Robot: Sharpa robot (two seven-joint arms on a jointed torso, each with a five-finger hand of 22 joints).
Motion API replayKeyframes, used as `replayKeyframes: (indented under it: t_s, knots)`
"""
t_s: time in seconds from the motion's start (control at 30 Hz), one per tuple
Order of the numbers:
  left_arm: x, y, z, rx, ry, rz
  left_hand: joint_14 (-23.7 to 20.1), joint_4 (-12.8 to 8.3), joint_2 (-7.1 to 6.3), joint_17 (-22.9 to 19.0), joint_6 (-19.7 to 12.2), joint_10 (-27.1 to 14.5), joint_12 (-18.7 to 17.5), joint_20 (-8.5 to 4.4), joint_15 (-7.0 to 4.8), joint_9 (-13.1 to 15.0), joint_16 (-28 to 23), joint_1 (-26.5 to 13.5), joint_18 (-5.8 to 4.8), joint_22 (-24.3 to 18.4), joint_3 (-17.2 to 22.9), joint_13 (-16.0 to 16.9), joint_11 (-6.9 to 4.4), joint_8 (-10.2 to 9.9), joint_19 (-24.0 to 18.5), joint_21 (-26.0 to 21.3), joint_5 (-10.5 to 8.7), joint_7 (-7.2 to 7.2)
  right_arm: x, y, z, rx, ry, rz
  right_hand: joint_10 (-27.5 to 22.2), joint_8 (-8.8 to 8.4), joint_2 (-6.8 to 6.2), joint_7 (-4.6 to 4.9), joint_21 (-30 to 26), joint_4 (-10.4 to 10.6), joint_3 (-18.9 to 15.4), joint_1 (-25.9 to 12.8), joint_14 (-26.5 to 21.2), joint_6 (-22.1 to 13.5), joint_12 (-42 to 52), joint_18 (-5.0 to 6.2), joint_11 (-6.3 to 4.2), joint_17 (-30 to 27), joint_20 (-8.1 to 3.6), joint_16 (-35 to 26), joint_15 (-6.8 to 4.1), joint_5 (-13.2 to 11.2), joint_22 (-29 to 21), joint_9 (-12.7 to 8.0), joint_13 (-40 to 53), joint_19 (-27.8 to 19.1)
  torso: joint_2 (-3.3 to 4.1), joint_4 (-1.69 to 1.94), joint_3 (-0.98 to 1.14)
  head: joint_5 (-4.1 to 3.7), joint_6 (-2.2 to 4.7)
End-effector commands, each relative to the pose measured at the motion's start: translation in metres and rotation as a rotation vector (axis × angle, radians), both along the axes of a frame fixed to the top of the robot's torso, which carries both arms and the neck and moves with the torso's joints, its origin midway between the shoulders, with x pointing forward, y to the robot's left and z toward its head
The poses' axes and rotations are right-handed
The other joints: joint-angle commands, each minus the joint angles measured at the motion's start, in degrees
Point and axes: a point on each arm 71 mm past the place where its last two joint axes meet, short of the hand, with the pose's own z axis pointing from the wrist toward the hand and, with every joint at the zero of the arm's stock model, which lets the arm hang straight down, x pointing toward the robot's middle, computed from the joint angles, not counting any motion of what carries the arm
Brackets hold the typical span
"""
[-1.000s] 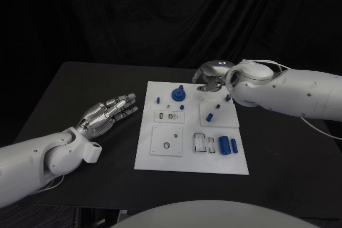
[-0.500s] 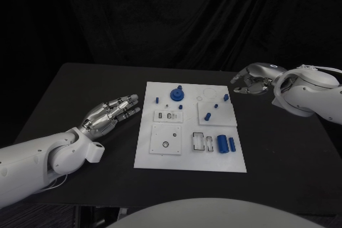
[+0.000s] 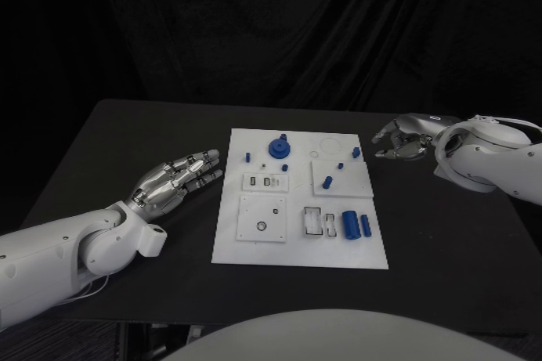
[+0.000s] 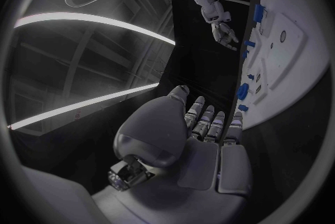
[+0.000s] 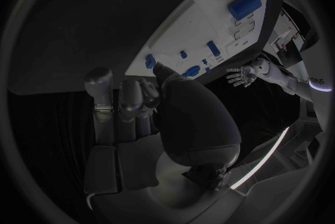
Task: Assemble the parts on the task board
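White task board (image 3: 301, 251) lies mid-desk, several blue parts (image 3: 357, 225) loose on it, so assembly looks unfinished. Beside it, left hand (image 3: 171, 181) splayed and empty; right hand (image 3: 403, 144) curled, holding nothing visible.

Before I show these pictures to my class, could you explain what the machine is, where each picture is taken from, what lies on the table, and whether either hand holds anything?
This is a robot with two white arms, each ending in a silver many-fingered hand. One picture looks down from its head; the two round ones come from cameras at its wrists, behind each hand. On the black table lies a white rectangular task board carrying small blue plastic parts, such as a round blue gear-like piece and two blue cylinders. The left hand hovers above the table beside the board, fingers stretched, holding nothing. The right hand sits off the board's far right corner with fingers curled; I cannot tell whether it holds anything.
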Motion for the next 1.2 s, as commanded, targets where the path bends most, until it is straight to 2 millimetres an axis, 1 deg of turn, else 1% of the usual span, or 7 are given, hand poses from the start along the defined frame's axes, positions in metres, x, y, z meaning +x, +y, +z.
replayKeyframes:
  t_s: [0.03, 0.1, 0.23, 0.4, 0.57, 0.83, 1.2]
  knots:
    - [0.000, 0.000, 0.008, -0.101, -0.087, 0.019, -0.04, 0.09, 0.27, -0.03, -0.03, -0.02, 0.15, 0.19, 0.42, 0.06, 0.11, -0.37, 0.98, 0.09, 0.35, 0.06, 0.33, 0.26, 0.20, 0.26, 0.06, 0.28, 0.002, 0.000, -0.006, -0.008, 0.022, -0.016, -0.37, -0.15, -0.55, 0.11, -0.78, 0.25, -0.44, -0.06, -0.32, -0.52, -0.37, 0.86, 0.06, -0.20, 0.20, -0.47, 0.00, -0.97, 1.66, -0.18, -0.20, -0.33, -0.16, 0.01, 0.09, -0.11, -0.01]
    - [0.000, 0.000, 0.008, -0.102, -0.085, 0.017, -0.04, 0.09, 0.27, -0.03, -0.03, -0.02, 0.15, 0.19, 0.42, 0.06, 0.11, -0.37, 0.98, 0.09, 0.35, 0.06, 0.33, 0.26, 0.20, 0.26, 0.06, 0.28, 0.004, 0.001, -0.008, -0.010, 0.022, -0.018, -0.36, -0.15, -0.57, 0.13, -0.83, 0.27, -0.49, -0.06, -0.31, -0.55, -0.37, 0.86, 0.07, -0.21, 0.20, -0.50, 0.00, -1.06, 1.64, -0.20, -0.20, -0.32, -0.19, -0.03, 0.10, -0.24, -0.01]
    - [-0.001, 0.000, 0.007, -0.102, -0.083, 0.015, -0.06, 0.12, 0.27, -0.04, -0.09, -0.04, 0.13, 0.20, 0.43, 0.05, 0.10, -0.41, 0.98, 0.08, 0.38, 0.05, 0.34, 0.25, 0.18, 0.25, 0.02, 0.29, 0.008, 0.004, -0.012, -0.016, 0.025, -0.018, -0.33, -0.16, -0.63, 0.17, -1.21, 0.26, -0.58, -0.03, -0.33, -0.58, -0.37, 0.93, 0.08, -0.31, 0.21, -0.63, 0.01, -1.17, 1.52, -0.23, -0.20, -0.43, -0.19, 0.23, 0.11, -0.73, -0.01]
    - [-0.001, 0.000, 0.007, -0.101, -0.079, 0.013, -0.07, 0.15, 0.27, -0.04, -0.09, -0.03, 0.15, 0.21, 0.44, 0.05, 0.09, -0.47, 0.97, 0.08, 0.40, 0.05, 0.35, 0.25, 0.17, 0.24, -0.02, 0.30, 0.013, 0.008, -0.015, -0.020, 0.026, -0.015, -0.34, -0.17, -0.63, 0.23, -1.24, 0.18, -0.60, 0.13, -0.37, -0.66, -0.43, 0.92, 0.10, -0.44, 0.22, -0.83, 0.01, -1.12, 1.51, -0.28, -0.26, -0.37, -0.11, -0.15, 0.17, 0.32, -0.01]
    - [-0.002, 0.000, 0.006, -0.099, -0.075, 0.012, -0.08, 0.19, 0.28, -0.04, -0.11, -0.04, 0.15, 0.22, 0.45, 0.05, 0.09, -0.54, 0.97, 0.07, 0.44, 0.05, 0.35, 0.24, 0.16, 0.23, -0.12, 0.33, 0.017, 0.011, -0.019, -0.025, 0.031, -0.013, -0.25, -0.22, -0.62, 0.27, -1.31, 0.15, -0.65, 0.20, -0.34, -0.80, -0.36, 0.92, 0.12, -0.42, 0.22, -0.83, 0.02, -1.10, 1.49, -0.34, -0.20, -0.35, -0.17, 0.05, 0.13, -0.06, -0.01]
    - [-0.002, 0.001, 0.006, -0.097, -0.070, 0.010, -0.09, 0.25, 0.29, -0.04, -0.12, -0.05, 0.15, 0.23, 0.46, 0.05, 0.09, -0.64, 0.97, 0.07, 0.52, 0.05, 0.36, 0.24, 0.15, 0.22, -0.24, 0.33, 0.024, 0.018, -0.024, -0.033, 0.037, -0.013, -0.35, -0.31, -0.36, 0.47, -1.92, 0.25, -0.79, 0.21, -0.42, -1.26, -0.65, 0.98, 0.25, -0.73, 0.28, -1.33, 0.11, -0.70, 1.29, -0.54, -0.46, -0.40, -0.17, -0.05, 0.15, -0.38, -0.01]
    - [-0.002, 0.000, 0.005, -0.093, -0.064, 0.007, -0.13, 0.31, 0.30, -0.05, -0.13, -0.08, 0.12, 0.23, 0.46, 0.05, 0.07, -0.73, 0.96, 0.06, 0.57, 0.05, 0.38, 0.24, 0.13, 0.21, -0.31, 0.34, 0.028, 0.026, -0.028, -0.040, 0.054, -0.007, -0.69, -0.40, -0.36, 0.59, -2.89, 0.18, -1.04, 0.34, -0.71, -1.96, -1.22, 1.09, 0.38, -1.23, 0.38, -2.14, 0.23, -0.67, 0.98, -0.81, -0.93, -0.62, -0.22, 0.04, 0.08, -0.59, -0.01]
